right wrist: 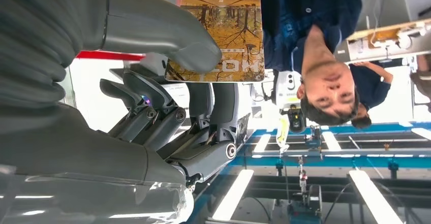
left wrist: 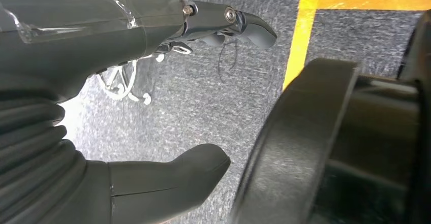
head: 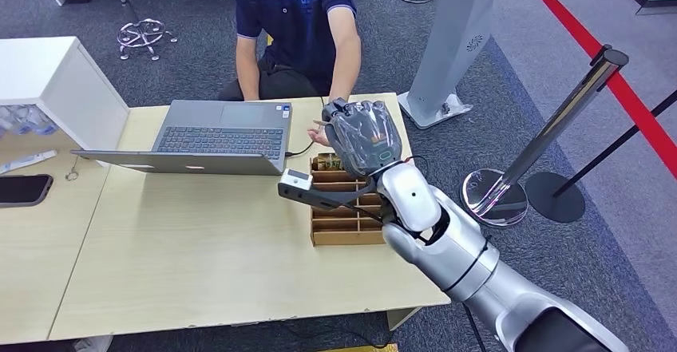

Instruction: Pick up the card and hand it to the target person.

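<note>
Card: a flat rectangular card [right wrist: 218,33] printed with a golden-brown scene of bare branching trees; pale letters run along one short edge and a small white mark sits at the other. The print faces the right wrist camera, turned upside down there.
Card position: held up above the far right part of the table [head: 199,248], over the wooden slotted box [head: 345,208], close to the person's hand [head: 319,135].
Right hand: the right hand [head: 363,135] pinches the card, its thick grey thumb [right wrist: 167,36] pressed on the printed face and dark fingers [right wrist: 216,99] behind it; the arm reaches forward toward the person.
Left hand: the left hand [left wrist: 101,82] hangs above grey carpet, thumb and fingers apart, holding nothing.
Person: sits at the far side of the table in a dark blue polo shirt [head: 295,13], one forearm resting near the raised hand.
Other things: an open grey laptop [head: 215,136] lies left of the box; a dark phone [head: 22,190] rests at the table's left edge.
</note>
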Controlling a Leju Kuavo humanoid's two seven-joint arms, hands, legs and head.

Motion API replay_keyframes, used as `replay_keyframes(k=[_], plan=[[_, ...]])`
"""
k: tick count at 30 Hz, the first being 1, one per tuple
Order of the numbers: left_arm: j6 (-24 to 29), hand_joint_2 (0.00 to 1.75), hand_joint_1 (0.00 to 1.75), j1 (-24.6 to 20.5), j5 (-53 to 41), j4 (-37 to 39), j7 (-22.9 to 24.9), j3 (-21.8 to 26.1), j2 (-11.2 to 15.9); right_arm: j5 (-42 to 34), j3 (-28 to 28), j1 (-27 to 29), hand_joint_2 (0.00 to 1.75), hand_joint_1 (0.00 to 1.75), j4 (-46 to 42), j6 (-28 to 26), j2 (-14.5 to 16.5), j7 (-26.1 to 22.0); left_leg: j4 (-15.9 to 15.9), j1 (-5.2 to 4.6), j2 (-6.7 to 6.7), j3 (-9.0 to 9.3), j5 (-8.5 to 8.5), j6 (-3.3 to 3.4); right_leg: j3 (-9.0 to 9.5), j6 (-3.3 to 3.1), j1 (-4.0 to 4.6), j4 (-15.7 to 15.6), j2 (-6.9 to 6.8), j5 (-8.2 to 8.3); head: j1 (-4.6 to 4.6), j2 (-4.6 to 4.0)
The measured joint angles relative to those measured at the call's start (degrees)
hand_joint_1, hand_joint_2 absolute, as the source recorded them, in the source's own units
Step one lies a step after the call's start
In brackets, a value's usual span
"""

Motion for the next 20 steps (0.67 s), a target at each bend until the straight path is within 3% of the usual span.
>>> replay_keyframes(k=[11, 12, 15, 16, 20], plan=[[-0.7, 1.75, 0.00, -0.8, -1.4, -0.3, -0.6, -0.4, 0.0, 0.6, 1.6, -3.2, 1.75, 1.75, 11.4, -1.2, 1.6, -0.9, 0.0, 0.00, -0.02, -0.03, 0.00, 0.00, -0.02, -0.01, 0.00, 0.0, -0.01, -0.01, 0.00, 0.00], [-0.7, 1.75, 0.00, -0.8, -1.5, -0.3, -0.6, -0.4, 0.0, 0.8, 1.7, -3.3, 1.75, 1.66, 11.9, -1.1, 1.6, -0.9, 0.0, 0.00, -0.02, -0.03, 0.00, 0.00, -0.02, 0.00, 0.00, 0.0, -0.01, -0.01, 0.01, 0.00], [-0.7, 1.75, 0.00, -0.8, -1.8, -0.3, -0.6, -0.4, 0.0, 1.6, 2.2, -3.5, 1.75, 0.37, 13.1, -0.8, 1.7, -0.8, 0.0, 0.00, -0.02, -0.02, 0.00, 0.00, -0.02, 0.00, 0.00, 0.0, -0.01, 0.00, 0.00, 0.00], [-0.7, 1.75, 0.00, -0.8, -1.9, -0.3, -0.6, -0.4, 0.0, 1.8, 2.4, -3.5, 1.75, 0.01, 13.5, -0.6, 1.7, -0.7, 0.0, 0.00, -0.02, -0.02, 0.00, 0.00, -0.02, 0.00, 0.00, 0.0, -0.01, 0.00, -0.01, 0.00], [-0.7, 1.75, 0.00, -0.8, -2.0, -0.3, -0.6, -0.4, -0.1, 1.4, 2.8, -3.4, 1.75, 0.00, 14.9, 0.9, 1.7, -0.4, 0.0, 0.00, -0.02, -0.01, 0.00, 0.00, -0.02, 0.00, 0.00, 0.0, -0.01, 0.00, 0.00, 0.00]])
